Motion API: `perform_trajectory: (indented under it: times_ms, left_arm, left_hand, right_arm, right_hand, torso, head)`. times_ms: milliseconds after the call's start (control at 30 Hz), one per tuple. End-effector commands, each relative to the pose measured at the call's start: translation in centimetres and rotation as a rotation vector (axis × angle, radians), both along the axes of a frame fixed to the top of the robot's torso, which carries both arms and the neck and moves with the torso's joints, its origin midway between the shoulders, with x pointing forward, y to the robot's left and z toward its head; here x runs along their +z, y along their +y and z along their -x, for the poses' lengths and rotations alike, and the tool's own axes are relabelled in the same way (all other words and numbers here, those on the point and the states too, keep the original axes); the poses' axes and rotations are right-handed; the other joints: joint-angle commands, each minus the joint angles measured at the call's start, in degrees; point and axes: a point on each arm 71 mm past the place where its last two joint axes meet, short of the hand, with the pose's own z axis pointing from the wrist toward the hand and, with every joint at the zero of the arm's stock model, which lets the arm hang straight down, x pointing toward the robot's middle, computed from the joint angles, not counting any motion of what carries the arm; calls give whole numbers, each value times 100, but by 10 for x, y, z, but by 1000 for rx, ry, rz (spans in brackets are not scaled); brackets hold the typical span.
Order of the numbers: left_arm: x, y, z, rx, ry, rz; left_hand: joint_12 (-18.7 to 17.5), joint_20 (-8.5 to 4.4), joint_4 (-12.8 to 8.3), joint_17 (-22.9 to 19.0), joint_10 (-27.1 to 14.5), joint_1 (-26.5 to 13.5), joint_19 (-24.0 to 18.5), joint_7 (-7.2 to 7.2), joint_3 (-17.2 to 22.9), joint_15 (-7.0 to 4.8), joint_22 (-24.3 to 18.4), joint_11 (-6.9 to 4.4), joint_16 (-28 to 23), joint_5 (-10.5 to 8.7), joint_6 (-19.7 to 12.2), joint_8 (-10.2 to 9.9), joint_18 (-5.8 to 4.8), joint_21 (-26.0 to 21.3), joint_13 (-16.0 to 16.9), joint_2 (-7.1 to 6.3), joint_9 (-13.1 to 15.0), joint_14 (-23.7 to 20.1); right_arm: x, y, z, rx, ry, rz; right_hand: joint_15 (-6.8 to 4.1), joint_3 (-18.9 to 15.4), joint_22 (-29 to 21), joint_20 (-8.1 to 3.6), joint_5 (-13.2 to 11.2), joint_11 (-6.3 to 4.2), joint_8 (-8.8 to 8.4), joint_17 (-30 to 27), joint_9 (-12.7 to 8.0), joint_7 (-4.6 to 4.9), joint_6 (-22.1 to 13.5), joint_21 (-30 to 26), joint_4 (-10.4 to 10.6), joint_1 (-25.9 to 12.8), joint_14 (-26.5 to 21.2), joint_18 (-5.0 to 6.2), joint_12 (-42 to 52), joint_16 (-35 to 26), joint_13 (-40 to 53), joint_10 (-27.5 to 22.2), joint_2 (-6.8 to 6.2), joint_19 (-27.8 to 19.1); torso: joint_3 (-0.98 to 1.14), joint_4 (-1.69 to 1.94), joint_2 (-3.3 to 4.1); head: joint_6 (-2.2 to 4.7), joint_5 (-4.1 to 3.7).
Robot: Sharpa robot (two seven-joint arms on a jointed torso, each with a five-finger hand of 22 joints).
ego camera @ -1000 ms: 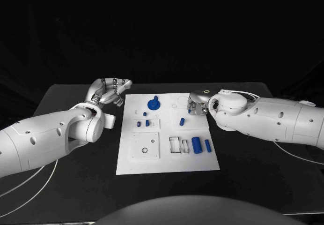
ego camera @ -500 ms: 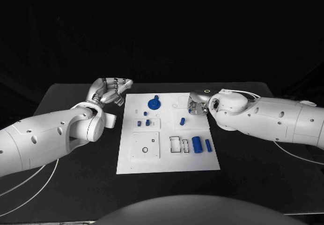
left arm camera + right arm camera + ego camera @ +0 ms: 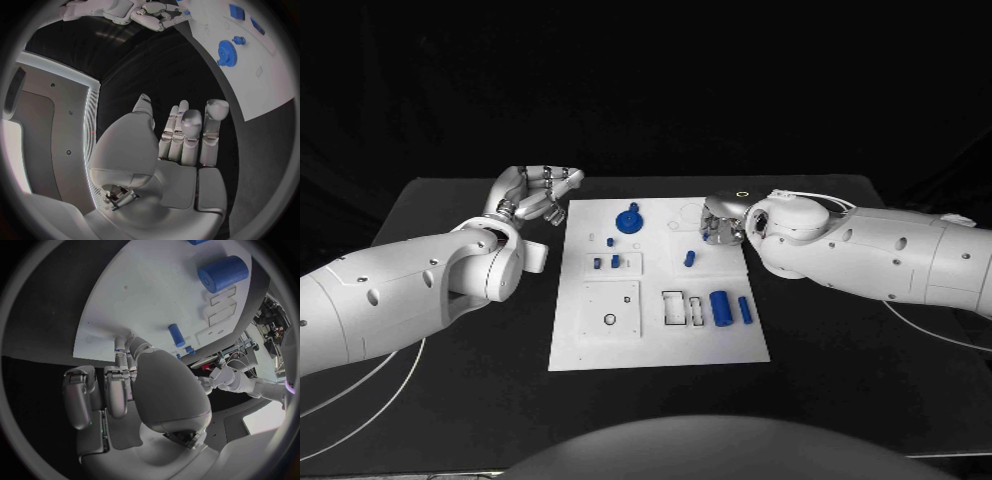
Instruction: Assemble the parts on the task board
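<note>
The white task board point(image 3: 661, 330) lies in the middle of the black table. On it are a blue gear point(image 3: 630, 220), a few small blue pegs point(image 3: 606, 263), another peg point(image 3: 688, 259), a thick blue cylinder point(image 3: 721, 308) and a thin blue bar point(image 3: 746, 310). My left hand point(image 3: 535, 195) hovers off the board's far left corner, fingers partly curled and holding nothing point(image 3: 181, 145). My right hand point(image 3: 723, 222) is over the board's far right corner, fingers curled down with the tips at the board point(image 3: 125, 347). Whether they pinch anything is hidden.
Empty recesses point(image 3: 682, 307) sit beside the cylinder, and a square plate with a small ring point(image 3: 610, 320) lies near the board's front left. Black table point(image 3: 848, 340) surrounds the board on all sides. My forearms flank the board left and right.
</note>
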Motion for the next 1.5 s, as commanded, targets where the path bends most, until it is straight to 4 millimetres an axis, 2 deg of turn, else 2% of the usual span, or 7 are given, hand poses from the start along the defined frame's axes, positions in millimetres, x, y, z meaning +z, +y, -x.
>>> perform_trajectory:
  times_ms: [33,200,333,667,900,1500]
  left_arm:
    - [0,-2,0,-15,3,10]
    - [0,-2,0,-15,5,9]
    - [0,-2,0,-16,7,10]
    - [0,-1,0,-16,8,9]
    - [0,-1,0,-16,9,9]
    - [-1,0,-1,-16,12,8]
  left_hand:
    - [5,8,8,-5,10,-12,-39,-38,-25,-2,-7,-39,-17,30,-15,19,25,-26,9,45,6,-44]
    - [5,8,8,-5,10,-12,-39,-38,-25,-2,-7,-39,-17,30,-15,19,25,-26,9,45,6,-44]
    - [5,8,8,-5,10,-12,-39,-38,-25,-2,-7,-39,-17,30,-15,19,25,-26,9,45,6,-44]
    - [6,9,7,-17,12,-4,-53,-38,-30,-2,-11,-38,-28,33,-17,18,28,-38,10,50,5,-54]
    - [6,9,7,-17,12,-4,-53,-38,-30,-2,-11,-38,-28,33,-17,18,28,-38,10,50,5,-54]
    - [6,10,8,-22,12,-1,-59,-38,-31,-2,-12,-38,-34,34,-18,18,29,-43,10,56,5,-58]
  right_arm:
    - [-10,4,6,22,54,8]
    - [-10,5,6,21,53,8]
    - [-10,6,6,21,49,4]
    - [-10,8,6,25,48,2]
    - [-10,7,6,19,50,14]
    - [-11,4,5,4,42,26]
  right_hand:
    - [-38,24,1508,-45,-1,24,-39,1507,-18,26,-34,26,-10,14,597,-40,-35,24,2,24,-57,589]
    - [-23,39,1508,-36,-3,43,-126,1507,-54,6,-173,26,-12,-11,597,-40,-44,24,0,0,-119,589]
    - [42,60,1508,4,-6,116,-158,1507,-85,-51,-311,26,4,-54,597,-40,-47,24,0,-57,-170,589]
    - [66,84,1508,29,-7,128,-132,1507,-80,-38,-307,26,24,-83,597,-40,-40,24,2,-63,-163,589]
    - [41,135,1508,33,-8,84,-68,1507,-48,18,-161,26,25,-87,597,-40,-23,24,6,4,-129,589]
    - [53,130,1508,35,-9,101,-75,1507,-49,15,-160,26,30,-107,597,-40,-26,24,5,12,-149,589]
  torso:
    - [-1,-1,-1]
    - [-1,3,1]
    - [-1,1,-1]
    - [1,3,0]
    - [1,0,-1]
    - [0,1,3]
  head:
    - [-1,-1]
    - [1,-7]
    - [0,-7]
    - [-1,-12]
    - [9,-9]
    - [19,-23]
